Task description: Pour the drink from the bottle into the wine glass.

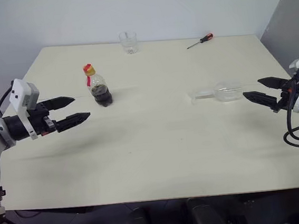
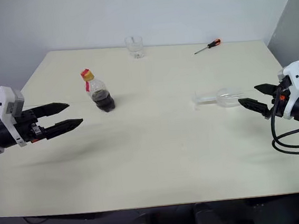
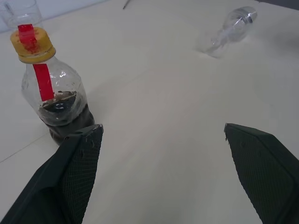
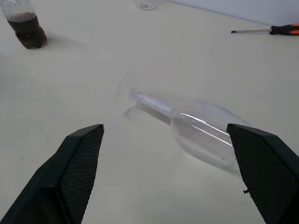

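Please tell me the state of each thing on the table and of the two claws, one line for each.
bottle: upright, cap on, dark drink filling the lower part.
wine glass: lying on its side, empty, foot toward the bottle.
tumbler: upright at the far edge, looks empty.
screwdriver: lying flat near the far edge.
left claw: open, holding nothing, near the bottle.
right claw: open, holding nothing, beside the wine glass.

table w/ bottle, fallen wine glass, tumbler, screwdriver.
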Robot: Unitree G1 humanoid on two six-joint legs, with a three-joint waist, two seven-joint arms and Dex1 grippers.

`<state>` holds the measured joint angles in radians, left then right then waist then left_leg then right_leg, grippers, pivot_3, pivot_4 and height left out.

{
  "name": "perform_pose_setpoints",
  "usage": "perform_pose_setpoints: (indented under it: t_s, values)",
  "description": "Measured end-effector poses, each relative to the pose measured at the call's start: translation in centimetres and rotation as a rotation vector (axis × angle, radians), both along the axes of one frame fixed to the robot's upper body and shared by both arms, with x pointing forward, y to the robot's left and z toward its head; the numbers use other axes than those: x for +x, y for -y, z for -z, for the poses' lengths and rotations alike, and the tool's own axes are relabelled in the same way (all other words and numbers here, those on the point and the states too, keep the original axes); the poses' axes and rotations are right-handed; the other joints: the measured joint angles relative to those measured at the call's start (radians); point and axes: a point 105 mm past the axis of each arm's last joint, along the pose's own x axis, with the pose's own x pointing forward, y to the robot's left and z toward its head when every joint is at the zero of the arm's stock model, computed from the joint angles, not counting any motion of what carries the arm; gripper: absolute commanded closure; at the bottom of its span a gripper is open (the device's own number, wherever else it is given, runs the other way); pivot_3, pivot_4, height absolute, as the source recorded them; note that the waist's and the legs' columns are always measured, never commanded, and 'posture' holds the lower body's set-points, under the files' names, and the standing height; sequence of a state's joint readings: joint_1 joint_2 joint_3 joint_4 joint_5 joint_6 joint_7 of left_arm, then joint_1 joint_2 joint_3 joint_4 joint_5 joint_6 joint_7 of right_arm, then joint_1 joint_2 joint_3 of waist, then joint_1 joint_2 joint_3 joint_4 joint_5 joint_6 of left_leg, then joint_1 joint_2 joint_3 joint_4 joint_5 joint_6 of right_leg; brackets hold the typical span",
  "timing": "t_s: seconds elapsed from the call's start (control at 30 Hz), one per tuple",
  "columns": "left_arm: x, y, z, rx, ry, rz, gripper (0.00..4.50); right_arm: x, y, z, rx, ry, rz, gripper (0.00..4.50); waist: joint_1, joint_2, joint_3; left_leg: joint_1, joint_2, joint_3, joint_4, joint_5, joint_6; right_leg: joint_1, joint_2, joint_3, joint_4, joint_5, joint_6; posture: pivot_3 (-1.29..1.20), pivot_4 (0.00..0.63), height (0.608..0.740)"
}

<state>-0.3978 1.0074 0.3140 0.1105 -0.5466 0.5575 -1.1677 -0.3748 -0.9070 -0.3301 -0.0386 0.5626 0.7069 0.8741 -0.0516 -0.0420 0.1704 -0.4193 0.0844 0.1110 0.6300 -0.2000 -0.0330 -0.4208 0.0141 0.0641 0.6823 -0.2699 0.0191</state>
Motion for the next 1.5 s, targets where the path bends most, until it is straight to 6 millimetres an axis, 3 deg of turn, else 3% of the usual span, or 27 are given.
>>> perform_pose_setpoints:
  t_s: [0.43,0.73,1.0,1.23,1.37,1.5]
  values:
    - [-0.1,-0.5,0.8,-0.011,-0.034,-0.02,0.09,0.0,-0.2,0.0,0.003,-0.004,-0.02,0.0,0.0,0.0,0.0,0.0,0.0,0.0,0.0,0.0,0.0,0.0,0.0,0.0,0.0,0.0,0.0,0.0,0.15,0.74]
    - [0.4,-0.8,1.1,-0.013,0.001,-0.065,0.09,-0.1,-1.4,0.2,0.037,-0.028,-0.079,0.0,0.002,0.0,0.0,0.0,0.0,0.0,0.0,0.0,0.0,0.0,0.0,0.0,0.0,0.0,0.0,0.0,0.15,0.74]
    - [4.7,0.4,0.8,-0.085,0.18,-0.24,0.09,-1.5,-6.5,0.2,0.083,-0.044,-0.273,0.0,0.01,0.0,0.0,-0.001,0.0,-0.001,0.001,0.0,0.0,0.0,0.0,0.0,0.0,0.001,0.0,0.0,0.15,0.74]
    - [6.8,-0.5,3.1,-0.051,0.198,-0.434,0.09,-3.7,-12.1,-0.9,0.064,-0.021,-0.49,0.0,0.011,-0.001,0.0,-0.001,0.0,-0.001,0.001,0.0,0.0,0.0,0.0,-0.001,0.001,0.001,-0.001,0.0,0.15,0.74]
    - [7.5,-0.3,4.3,-0.069,0.187,-0.488,0.09,-3.5,-12.2,-0.8,0.067,-0.021,-0.467,0.0,0.02,-0.001,-0.001,-0.002,0.0,-0.001,0.003,0.0,0.0,0.001,-0.001,-0.001,0.001,0.002,-0.002,0.0,0.15,0.74]
    - [8.4,0.4,3.7,-0.085,0.217,-0.504,0.09,-3.7,-12.6,-0.5,0.067,-0.036,-0.473,0.0,0.023,-0.001,-0.001,-0.005,0.0,-0.002,0.005,0.0,0.0,0.0,0.0,-0.003,0.001,0.003,-0.004,0.0,0.15,0.74]
